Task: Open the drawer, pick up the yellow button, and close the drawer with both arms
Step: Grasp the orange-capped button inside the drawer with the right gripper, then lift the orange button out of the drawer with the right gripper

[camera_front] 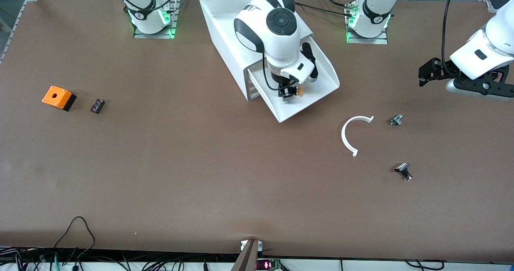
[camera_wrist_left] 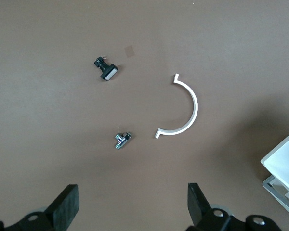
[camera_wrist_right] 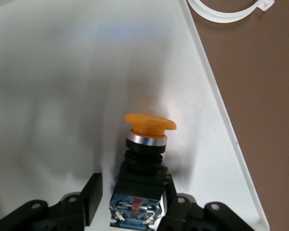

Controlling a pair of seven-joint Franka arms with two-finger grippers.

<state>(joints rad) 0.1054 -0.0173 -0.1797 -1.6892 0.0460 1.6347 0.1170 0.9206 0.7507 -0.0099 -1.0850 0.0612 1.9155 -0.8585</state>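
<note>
Reaching down into the pulled-out top drawer [camera_front: 317, 84] of the big white boxy cabinet [camera_front: 225, 34], the black two-finger right gripper [camera_front: 290, 92] has its fingers spread on each side of the small push button [camera_wrist_right: 143, 144] with the round orange cap and black body. In the right wrist view one finger [camera_wrist_right: 90, 198] stands a little apart from the button's body, so the grip has not closed on it. The button lies on its side on the white floor of the drawer, near the drawer's side wall, with its orange cap pointing away from the gripper.

The black two-finger left gripper [camera_front: 431, 72] hangs in the air over the brown table [camera_front: 200, 174], at the left arm's end, away from the cabinet. Its fingers [camera_wrist_left: 67, 204] are spread wide with nothing between them. This arm waits.

A thin white plastic half-ring [camera_front: 350, 133] lies on the table near the open drawer, nearer to the front camera than the cabinet. A small silver metal part [camera_front: 396, 120] lies just beside the half-ring, toward the left arm's end. A small black part with a pale flat cap [camera_front: 403, 170] lies nearer to the front camera than the silver part.

An orange box with a hole in its top [camera_front: 58, 97] sits well apart from the cabinet, toward the right arm's end. A small dark block [camera_front: 97, 105] lies near the orange box.
</note>
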